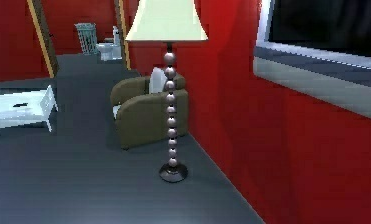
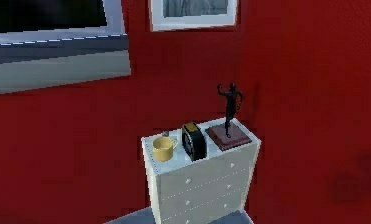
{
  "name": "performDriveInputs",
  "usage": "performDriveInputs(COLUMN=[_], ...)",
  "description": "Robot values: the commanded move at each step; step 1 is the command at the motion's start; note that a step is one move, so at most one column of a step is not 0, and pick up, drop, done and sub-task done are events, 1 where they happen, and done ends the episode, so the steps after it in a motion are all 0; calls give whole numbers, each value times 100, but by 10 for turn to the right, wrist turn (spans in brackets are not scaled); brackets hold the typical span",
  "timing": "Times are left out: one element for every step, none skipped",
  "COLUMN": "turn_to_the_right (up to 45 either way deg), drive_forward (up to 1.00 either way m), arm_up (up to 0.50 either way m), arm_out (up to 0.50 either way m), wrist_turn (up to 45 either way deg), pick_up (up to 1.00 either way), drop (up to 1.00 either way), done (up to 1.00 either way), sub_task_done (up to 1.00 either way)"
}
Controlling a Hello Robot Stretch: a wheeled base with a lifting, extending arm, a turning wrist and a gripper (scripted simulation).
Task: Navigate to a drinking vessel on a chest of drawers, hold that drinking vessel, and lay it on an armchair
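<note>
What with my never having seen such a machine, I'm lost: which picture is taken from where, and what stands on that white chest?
It is a wheeled one-armed robot in a simulated house. The forward view's camera looks ahead: a floor lamp and an olive armchair by a red wall. The arm side view looks toward the side where the arm reaches: a white chest of drawers carries a yellow cup, a small greyish thing, a dark boxy thing and a dark statuette. The cup should go onto the armchair.

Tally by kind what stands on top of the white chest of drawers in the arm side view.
Yellow cup: 1
Black upright boxy thing: 1
Dark statuette: 1
Small greyish thing: 1
Total: 4
</note>
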Motion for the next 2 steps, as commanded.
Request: performDriveInputs(turn_to_the_right=[0, 0], drive_forward=[0, 0], arm_up=[50, 28], arm_out=[0, 0], wrist_turn=[0, 0], pick_up=[0, 0], drop=[0, 0], done=[0, 0], sub_task_done=[0, 0])
